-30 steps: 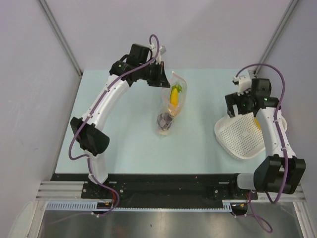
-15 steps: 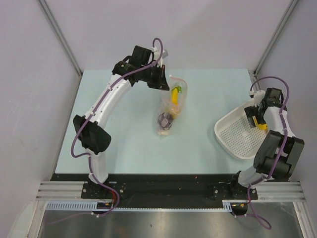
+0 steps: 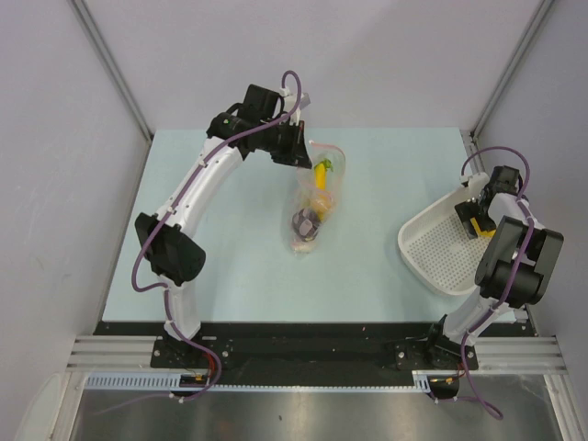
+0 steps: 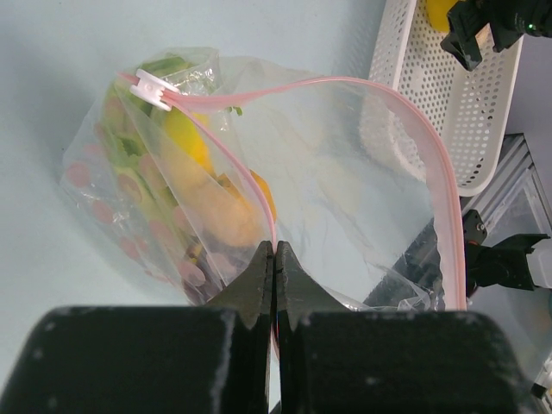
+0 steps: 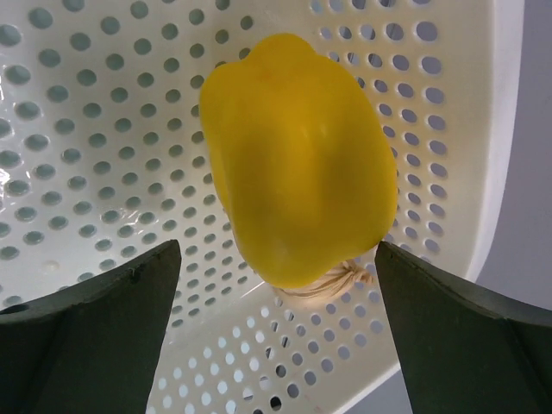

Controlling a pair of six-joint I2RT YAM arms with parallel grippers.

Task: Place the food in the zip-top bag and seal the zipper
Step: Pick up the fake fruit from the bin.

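Observation:
The zip-top bag (image 3: 313, 204) lies mid-table, clear with pink dots. Inside show a yellow piece (image 3: 322, 173), an orange-yellow fruit (image 3: 319, 199) and a dark round fruit (image 3: 303, 221). My left gripper (image 3: 299, 147) is shut on the bag's pink zipper strip (image 4: 226, 151) at its far end and holds the mouth open. The white slider (image 4: 156, 88) sits at one end. In the left wrist view the closed jaws (image 4: 274, 252) pinch the strip. My right gripper (image 3: 473, 217) is open over a yellow pepper-shaped food (image 5: 297, 159) in the basket, one finger on each side and neither touching it.
The white perforated basket (image 3: 439, 259) sits at the table's right edge, tilted, and also shows in the left wrist view (image 4: 485, 112). Grey walls close in the table on three sides. The arm bases stand at the near edge.
My right arm has swung from the basket's far left corner to its right side and come down around the yellow food. My left gripper still holds the bag, which has shifted slightly.

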